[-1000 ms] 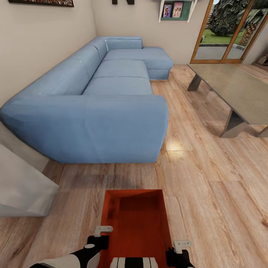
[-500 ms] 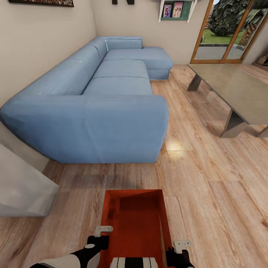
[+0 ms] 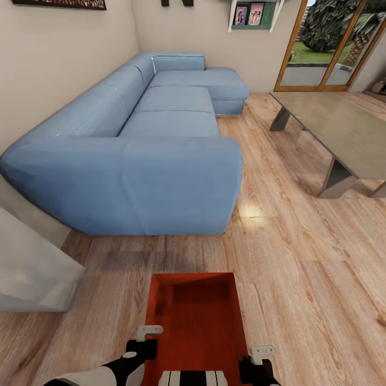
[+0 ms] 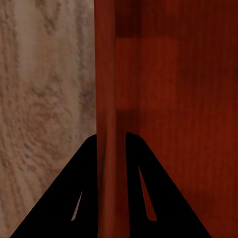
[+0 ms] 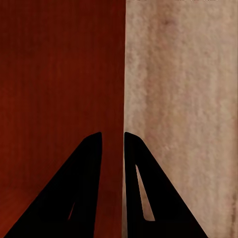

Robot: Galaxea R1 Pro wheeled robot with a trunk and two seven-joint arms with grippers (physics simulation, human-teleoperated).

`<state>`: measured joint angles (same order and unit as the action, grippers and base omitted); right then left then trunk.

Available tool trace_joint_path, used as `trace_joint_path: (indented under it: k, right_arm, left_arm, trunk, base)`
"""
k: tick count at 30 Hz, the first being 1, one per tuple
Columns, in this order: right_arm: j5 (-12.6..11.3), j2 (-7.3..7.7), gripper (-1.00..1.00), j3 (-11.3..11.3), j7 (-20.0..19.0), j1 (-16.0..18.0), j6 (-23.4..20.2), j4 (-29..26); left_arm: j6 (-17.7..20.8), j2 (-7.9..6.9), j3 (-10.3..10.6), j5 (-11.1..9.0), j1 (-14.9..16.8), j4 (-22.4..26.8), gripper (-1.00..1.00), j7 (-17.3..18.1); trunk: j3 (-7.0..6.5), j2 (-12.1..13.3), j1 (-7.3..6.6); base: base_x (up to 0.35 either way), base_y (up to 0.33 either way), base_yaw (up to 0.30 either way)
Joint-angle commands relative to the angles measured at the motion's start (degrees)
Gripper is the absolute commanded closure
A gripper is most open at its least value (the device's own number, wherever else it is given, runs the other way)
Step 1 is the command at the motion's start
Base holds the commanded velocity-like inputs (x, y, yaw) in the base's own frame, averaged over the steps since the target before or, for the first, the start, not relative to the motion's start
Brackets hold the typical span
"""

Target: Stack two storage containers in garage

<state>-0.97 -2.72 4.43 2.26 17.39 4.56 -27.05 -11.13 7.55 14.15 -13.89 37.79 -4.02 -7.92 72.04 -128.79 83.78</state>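
Note:
One orange-red storage container sits low in the head view, just in front of me above the light wood-plank floor of the living room. My left gripper straddles its left wall, and in the left wrist view the left gripper has its two dark fingers pressed on either side of the container's thin red wall. My right gripper grips the opposite wall; in the right wrist view the right gripper pinches the container's rim. The second container is out of view.
A blue L-shaped sofa spans the left and middle ahead. A grey low table stands at the right, with wood-framed glass doors behind it. A pale grey block juts in at the near left.

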Motion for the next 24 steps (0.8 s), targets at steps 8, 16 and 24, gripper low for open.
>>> trace_joint_path:
  k: [8, 16, 24]
  right_arm:
    - [-0.2, 0.0, 1.0, 0.0, 0.2, 0.0, 0.2, 0.2]
    - [-0.2, 0.0, 1.0, 0.0, 0.2, 0.0, 0.2, 0.2]
    - [-0.2, 0.0, 1.0, 0.0, 0.2, 0.0, 0.3, 0.2]
  left_arm:
    - [-0.3, 0.18, -1.4, 0.7, 0.1, -0.1, 1.0, -0.3]
    - [-0.2, 0.18, -1.4, 0.7, 0.1, -0.1, 1.0, -0.3]
    - [-0.2, 0.18, -1.4, 0.7, 0.1, 0.0, 1.0, -0.3]
  trunk:
    - [0.03, 0.0, -0.01]
    - [0.03, 0.0, -0.01]
    - [0.03, 0.0, -0.01]
  base:
    - [0.0, 0.0, 0.0]
    - [0.0, 0.0, 0.0]
    - [0.0, 0.0, 0.0]
